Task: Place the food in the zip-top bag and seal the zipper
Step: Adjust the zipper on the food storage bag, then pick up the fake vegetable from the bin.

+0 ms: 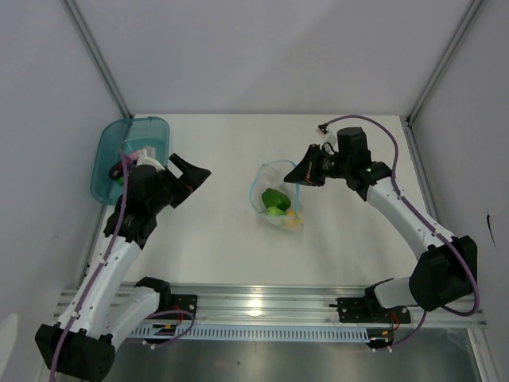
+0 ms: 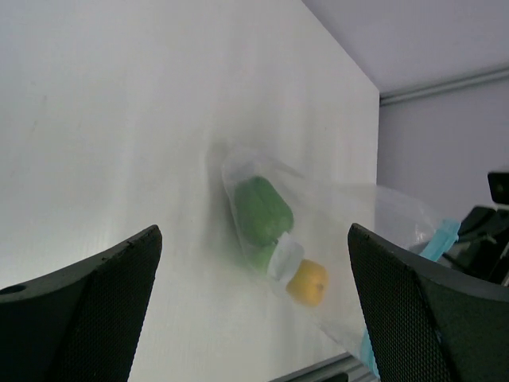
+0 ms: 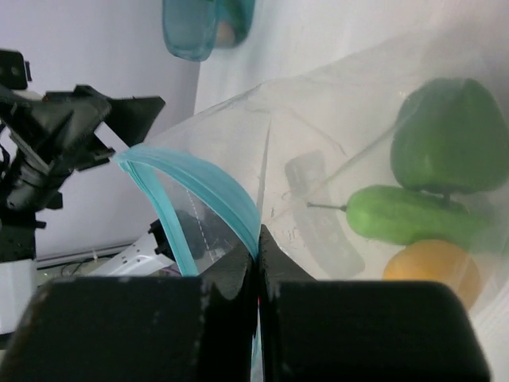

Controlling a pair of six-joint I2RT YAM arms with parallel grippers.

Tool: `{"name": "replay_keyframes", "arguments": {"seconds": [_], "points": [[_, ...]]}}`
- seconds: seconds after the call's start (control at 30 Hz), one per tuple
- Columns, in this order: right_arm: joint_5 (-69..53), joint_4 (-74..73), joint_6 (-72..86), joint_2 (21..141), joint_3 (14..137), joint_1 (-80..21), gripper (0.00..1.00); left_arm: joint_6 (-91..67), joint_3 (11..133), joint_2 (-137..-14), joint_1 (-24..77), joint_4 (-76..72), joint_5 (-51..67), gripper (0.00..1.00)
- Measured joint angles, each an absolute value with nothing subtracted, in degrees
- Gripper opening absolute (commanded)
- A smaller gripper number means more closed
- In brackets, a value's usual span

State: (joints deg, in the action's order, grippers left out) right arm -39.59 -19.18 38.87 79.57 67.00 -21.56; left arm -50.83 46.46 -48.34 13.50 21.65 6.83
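The clear zip-top bag (image 1: pixel 277 193) lies mid-table with its mouth held up. Inside are a green pepper (image 3: pixel 452 137), a green cucumber-like piece (image 3: pixel 409 215) and a yellow-orange fruit (image 3: pixel 433 270); they also show in the left wrist view, pepper (image 2: pixel 261 208) and fruit (image 2: pixel 308 282). My right gripper (image 3: pixel 258 247) is shut on the light blue zipper strip (image 3: pixel 199 183) at the bag's rim. My left gripper (image 1: pixel 191 175) is open and empty, left of the bag and above the table. More food lies in the teal tub (image 1: pixel 119 155), mostly hidden.
The rigid teal tub stands at the far left of the table, behind my left arm; it shows at the top of the right wrist view (image 3: pixel 203 28). The aluminium rail (image 1: pixel 262 306) runs along the near edge.
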Motion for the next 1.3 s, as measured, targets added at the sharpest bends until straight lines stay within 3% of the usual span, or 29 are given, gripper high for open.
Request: {"name": "replay_keyframes", "arguments": {"seconds": [0.57, 0.87, 1.07, 1.3], "points": [[-34.0, -20.1, 34.98, 79.59, 66.08, -26.46, 0.0, -57.8, 44.99, -63.55, -13.85, 10.35, 13.41, 0.99], [-34.57, -18.68, 34.92, 81.84, 65.58, -27.53, 0.0, -72.05, 42.98, -74.37, -17.28, -4.56, 9.1, 1.0], [-34.94, -18.5, 34.39, 82.21, 65.54, -27.53, 0.0, -73.89, 53.69, -87.09, -18.37, -0.12, 7.16, 1.0], [-35.0, -18.17, 33.8, 82.41, 64.12, -27.24, 0.0, -71.77, 62.46, -91.44, -22.96, 1.39, 6.57, 0.98]]}}
